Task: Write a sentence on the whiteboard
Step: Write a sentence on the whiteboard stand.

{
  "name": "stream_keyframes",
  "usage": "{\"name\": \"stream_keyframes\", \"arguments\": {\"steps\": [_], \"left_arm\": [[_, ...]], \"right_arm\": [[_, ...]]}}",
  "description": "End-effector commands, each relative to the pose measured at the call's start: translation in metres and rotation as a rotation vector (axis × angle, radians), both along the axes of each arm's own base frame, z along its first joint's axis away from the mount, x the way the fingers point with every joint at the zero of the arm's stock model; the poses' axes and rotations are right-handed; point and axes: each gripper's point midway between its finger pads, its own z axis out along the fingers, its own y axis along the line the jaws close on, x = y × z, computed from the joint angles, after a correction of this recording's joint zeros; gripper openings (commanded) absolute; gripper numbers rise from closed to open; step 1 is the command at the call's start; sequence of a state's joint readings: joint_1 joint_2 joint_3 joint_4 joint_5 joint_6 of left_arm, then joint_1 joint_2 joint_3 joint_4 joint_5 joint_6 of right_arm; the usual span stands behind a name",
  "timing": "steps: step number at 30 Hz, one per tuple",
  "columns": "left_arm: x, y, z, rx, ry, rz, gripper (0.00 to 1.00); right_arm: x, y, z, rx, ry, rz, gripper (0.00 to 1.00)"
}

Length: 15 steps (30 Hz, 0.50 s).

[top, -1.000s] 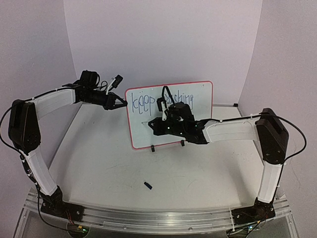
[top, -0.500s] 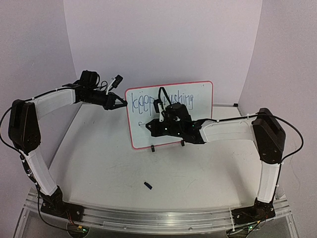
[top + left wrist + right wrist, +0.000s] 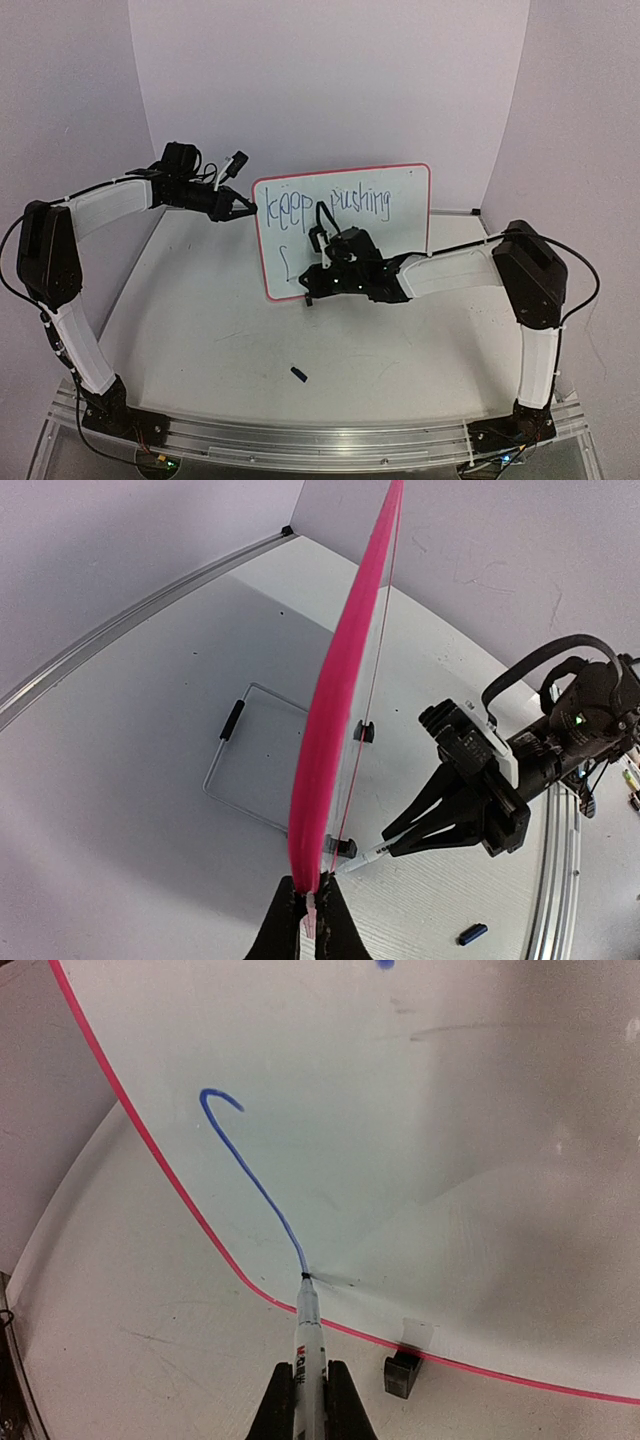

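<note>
The whiteboard [image 3: 405, 240] stands upright at the middle of the table, pink rim around it. Its top line of the sentence [image 3: 330, 205] reads "keep pushing" in blue. Lower left on the board is a long hooked blue stroke [image 3: 250, 1175]. My right gripper [image 3: 310, 1390] is shut on a white marker [image 3: 307, 1330], whose tip touches the board at the stroke's lower end, close to the bottom rim. My left gripper [image 3: 311, 920] is shut on the board's pink edge [image 3: 340, 680], at the board's upper left corner [image 3: 250, 208] in the top view.
A small blue marker cap [image 3: 298, 373] lies on the table in front of the board. Black clip feet [image 3: 402, 1373] hold the board's bottom rim. A wire stand [image 3: 235, 770] lies behind the board. Purple walls close the back and sides.
My right gripper has moved down and to the left across the board, drawing a long blue stroke under "keep" and uncovering "pushing". The left arm has not moved.
</note>
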<state>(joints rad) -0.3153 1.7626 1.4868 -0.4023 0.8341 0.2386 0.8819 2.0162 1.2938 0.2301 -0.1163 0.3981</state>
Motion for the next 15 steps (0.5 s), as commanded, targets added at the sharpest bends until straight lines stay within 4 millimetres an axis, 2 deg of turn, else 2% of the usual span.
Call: {"name": "stream_keyframes", "arguments": {"steps": [1, 6, 13, 15], "left_arm": [[-0.012, -0.003, -0.002, 0.035, 0.03, -0.014, 0.0], [-0.012, -0.004, -0.001, 0.033, 0.03, -0.016, 0.0], [-0.012, -0.004, -0.001, 0.034, 0.027, -0.014, 0.0], [-0.012, -0.004, -0.001, 0.033, 0.026, -0.015, 0.0]], "right_arm": [[0.006, 0.007, -0.003, 0.003, -0.005, -0.013, 0.0], [0.006, 0.018, 0.013, 0.045, -0.018, 0.008, 0.0], [-0.008, 0.021, 0.067, 0.195, -0.065, 0.063, 0.0], [-0.01, 0.016, 0.071, 0.2, -0.072, 0.057, 0.0]]}}
